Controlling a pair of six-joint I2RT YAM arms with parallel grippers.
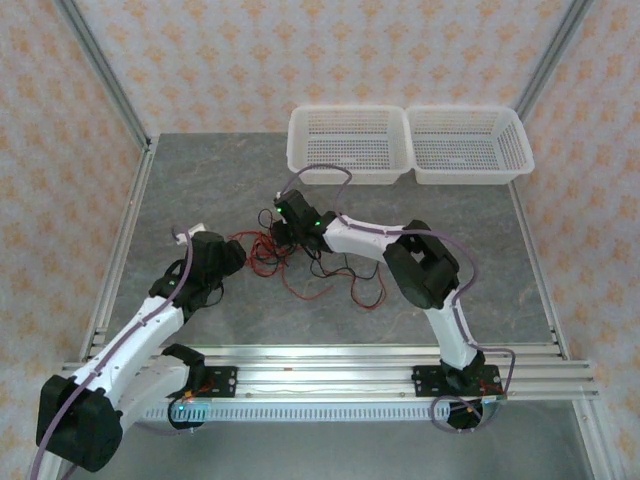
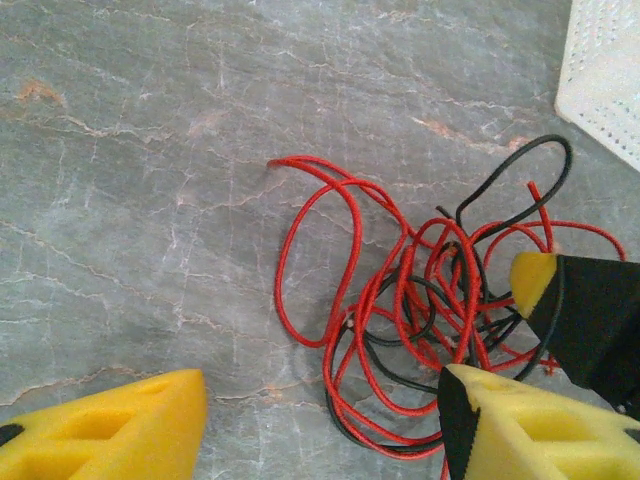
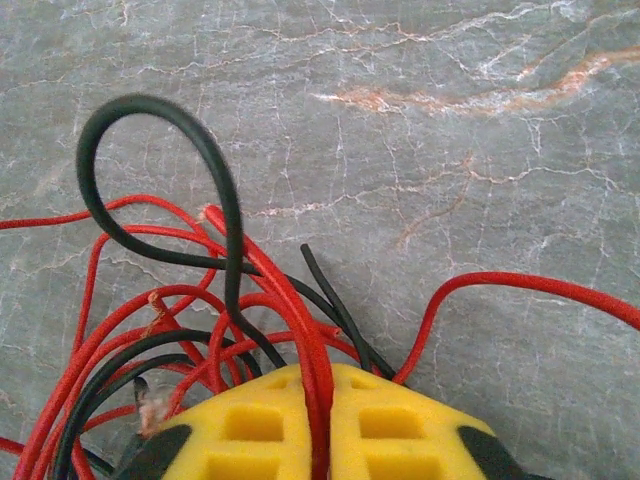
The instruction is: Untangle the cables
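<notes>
Red, black cables [image 2: 405,290] coil loosely on veined grey tabletop [image 2: 150,150].

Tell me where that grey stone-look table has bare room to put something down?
Free: the far-left corner of the grey tabletop, between the metal side rail and the white mesh baskets; also the right side, beyond the right arm. Crowded: the middle, where thin red and black cables tangle between left gripper and right gripper.
</notes>
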